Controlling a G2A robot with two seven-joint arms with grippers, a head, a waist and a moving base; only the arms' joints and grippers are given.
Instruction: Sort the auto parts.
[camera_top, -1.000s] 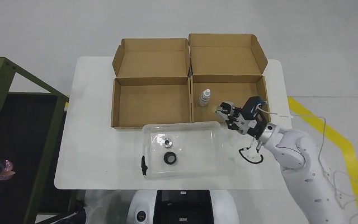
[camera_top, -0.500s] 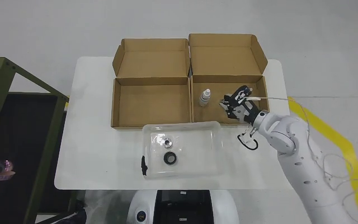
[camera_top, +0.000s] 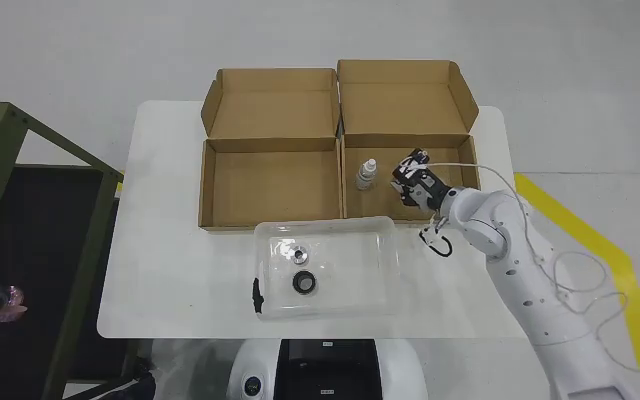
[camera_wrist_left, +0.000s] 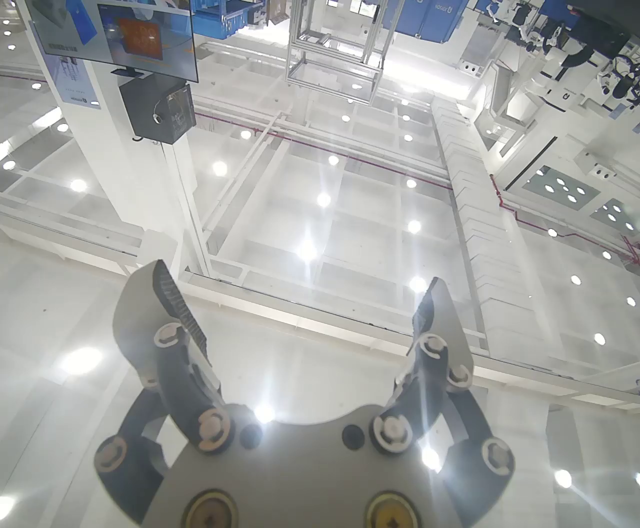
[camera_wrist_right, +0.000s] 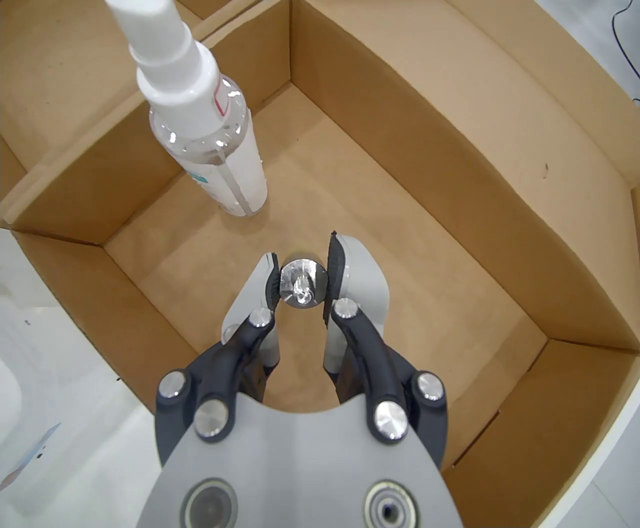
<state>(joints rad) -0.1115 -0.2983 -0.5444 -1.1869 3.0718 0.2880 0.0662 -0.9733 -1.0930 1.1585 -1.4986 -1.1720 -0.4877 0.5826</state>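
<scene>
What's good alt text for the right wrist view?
The right gripper is shut on a small round metal part inside an open cardboard box. A clear bottle with a white cap stands in the same box, near a corner, apart from the gripper.

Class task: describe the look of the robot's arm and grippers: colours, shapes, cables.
The right arm has smooth white rounded shells, a thin pale cable alongside and a black cable loop at the wrist. The right gripper and left gripper match: grey plate with round screws, black linkages, two pale grey fingers with ribbed black pads.
</scene>
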